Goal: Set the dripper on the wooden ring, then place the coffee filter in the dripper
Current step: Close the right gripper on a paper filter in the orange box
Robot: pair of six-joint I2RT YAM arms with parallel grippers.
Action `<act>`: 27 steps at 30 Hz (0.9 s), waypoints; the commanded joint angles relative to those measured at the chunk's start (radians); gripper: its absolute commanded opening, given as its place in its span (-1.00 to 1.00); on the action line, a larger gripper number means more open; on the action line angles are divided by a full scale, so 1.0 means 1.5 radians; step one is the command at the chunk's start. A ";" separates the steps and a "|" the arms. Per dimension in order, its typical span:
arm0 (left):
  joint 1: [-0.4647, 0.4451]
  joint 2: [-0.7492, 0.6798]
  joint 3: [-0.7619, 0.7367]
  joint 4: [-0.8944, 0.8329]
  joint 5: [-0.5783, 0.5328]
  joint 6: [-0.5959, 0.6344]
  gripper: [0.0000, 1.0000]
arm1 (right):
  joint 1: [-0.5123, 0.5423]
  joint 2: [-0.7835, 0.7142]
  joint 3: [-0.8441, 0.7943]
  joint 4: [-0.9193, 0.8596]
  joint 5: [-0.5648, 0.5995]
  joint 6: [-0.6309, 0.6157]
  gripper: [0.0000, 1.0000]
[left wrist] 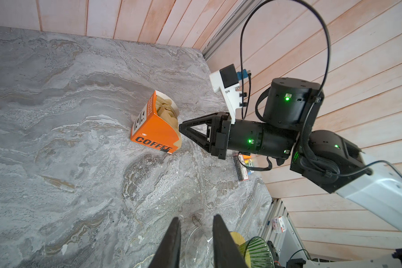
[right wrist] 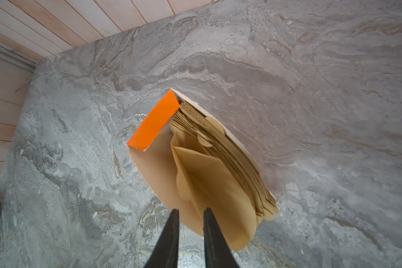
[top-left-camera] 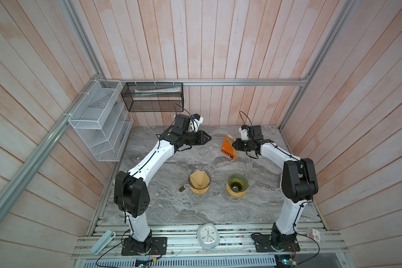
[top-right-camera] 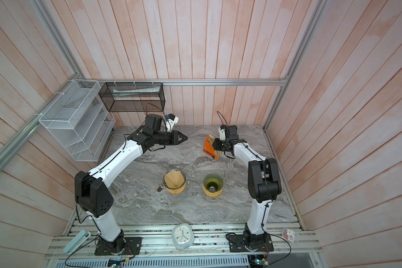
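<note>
Two drippers stand mid-table [top-left-camera: 163, 208] in both top views: one dripper [top-left-camera: 199, 183] already lined with brown paper, and a green dripper [top-left-camera: 237, 184] just beside it, empty. Toward the back wall the orange filter box [top-left-camera: 228, 147] leans open, with the right gripper [top-left-camera: 234, 143] at its mouth. The left gripper [top-left-camera: 209, 138] hovers well apart from the box, so the right arm is clearly the nearer one

From the left wrist view, the left gripper [left wrist: 196, 218] shows a narrow gap between its jaws and holds nothing. The right gripper [left wrist: 180, 129] has its tip against the papers exposed at the open edge of the filter box [left wrist: 154, 130]

From the right wrist view, the front coffee filter [right wrist: 209, 183] bows away from the stack [right wrist: 230, 157], its long axis running out of the box toward the right gripper [right wrist: 191, 210]. That gripper's jaws stand slightly apart astride the filter's near edge and do not look clamped yet. The next move likely turns on closing on that single sheet alone, then carrying it to the green dripper on the right arm's side
</note>
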 commanded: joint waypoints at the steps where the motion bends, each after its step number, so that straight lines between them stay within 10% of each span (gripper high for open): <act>1: 0.004 0.003 -0.004 0.015 0.014 -0.004 -0.45 | -0.001 0.019 0.020 0.008 -0.004 -0.009 -0.58; 27: 0.008 0.001 -0.022 0.028 0.017 -0.012 -0.45 | 0.000 0.049 0.055 -0.013 -0.004 -0.020 -1.00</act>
